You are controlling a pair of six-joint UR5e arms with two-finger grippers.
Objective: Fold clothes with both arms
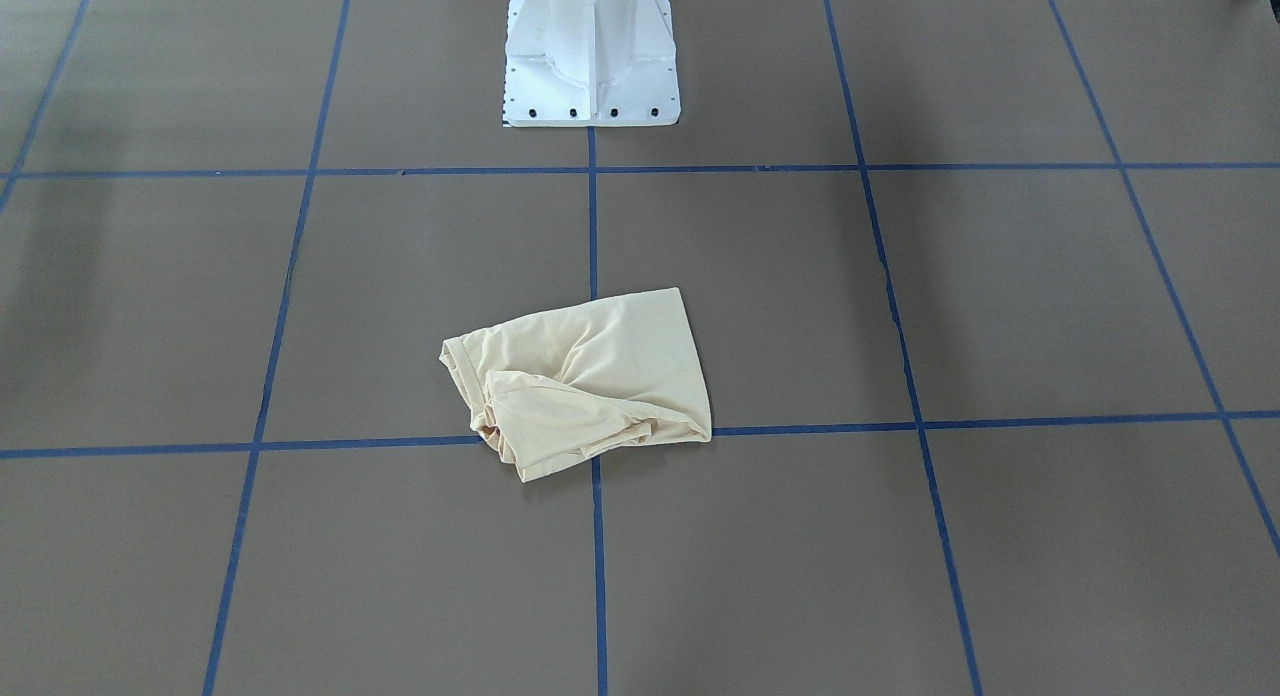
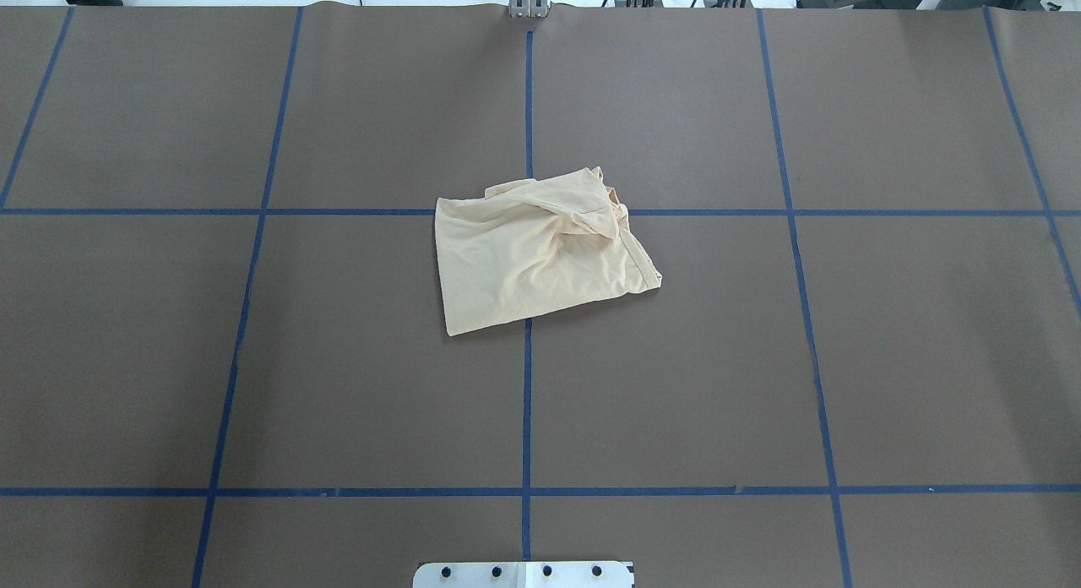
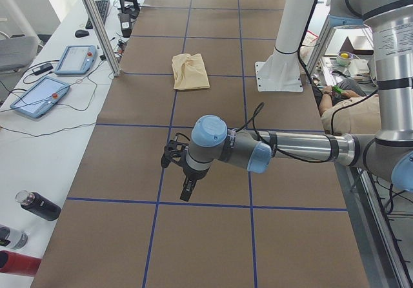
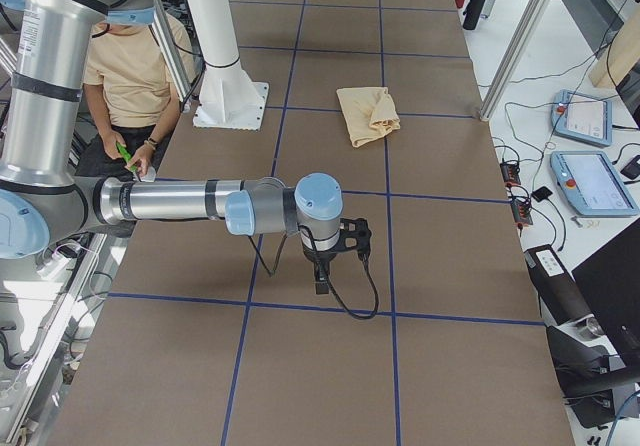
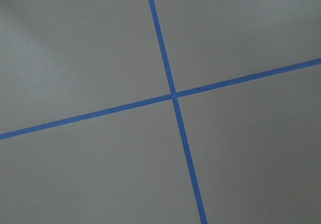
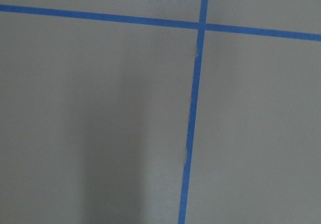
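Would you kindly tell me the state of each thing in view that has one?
shirt: loosely folded, rumpled, lying free on the table.
left gripper: above table, away from shirt; open or shut unclear.
right gripper: above table, away from shirt; open or shut unclear.

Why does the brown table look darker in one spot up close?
Right wrist view: a soft-edged shadow dims the table at lower left-middle. Left wrist view: nearly even light. Overhead view: the shirt casts a thin dark line along its near edge.
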